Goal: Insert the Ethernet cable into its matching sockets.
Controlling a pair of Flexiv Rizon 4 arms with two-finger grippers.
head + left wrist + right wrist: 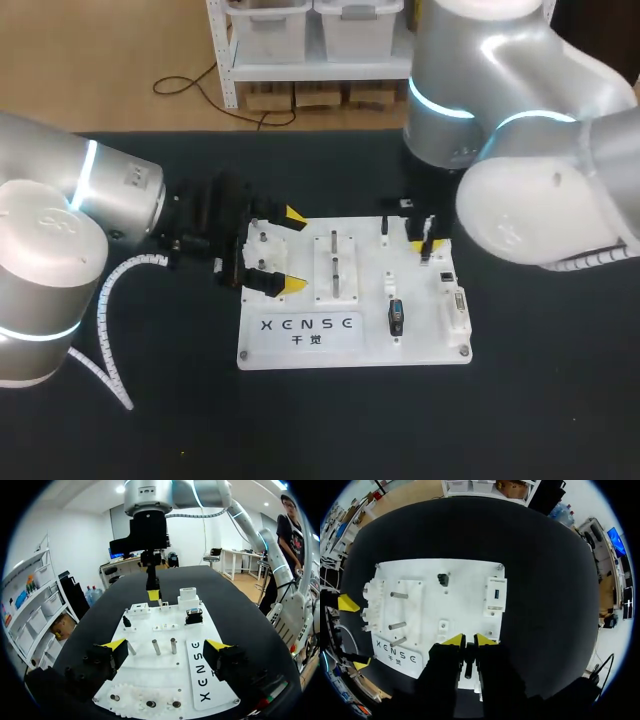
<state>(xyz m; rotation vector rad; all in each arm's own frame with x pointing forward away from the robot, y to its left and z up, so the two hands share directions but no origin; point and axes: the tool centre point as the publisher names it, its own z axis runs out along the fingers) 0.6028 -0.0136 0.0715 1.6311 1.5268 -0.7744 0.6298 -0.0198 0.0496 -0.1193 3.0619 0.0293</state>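
Observation:
The white task board [300,345] lies in the middle of the black table. My right gripper [422,243] hangs over the board's far right corner, shut on a short black Ethernet plug [468,654] that points down between its yellow tips. In the right wrist view the right gripper [469,641] covers the board's edge, and the socket beneath it is hidden. A small socket [446,276] shows just in front of the plug. My left gripper [293,250] stands open astride the board's left edge. The left gripper [166,645] holds nothing, and the right gripper [153,591] shows ahead of it.
The board carries three upright metal pegs [337,265], a gear block [260,250] at its left end, a black connector [396,318] and a white connector block [457,305]. A blue-faced socket block [495,594] sits near the board's right edge. Dark table surrounds the board.

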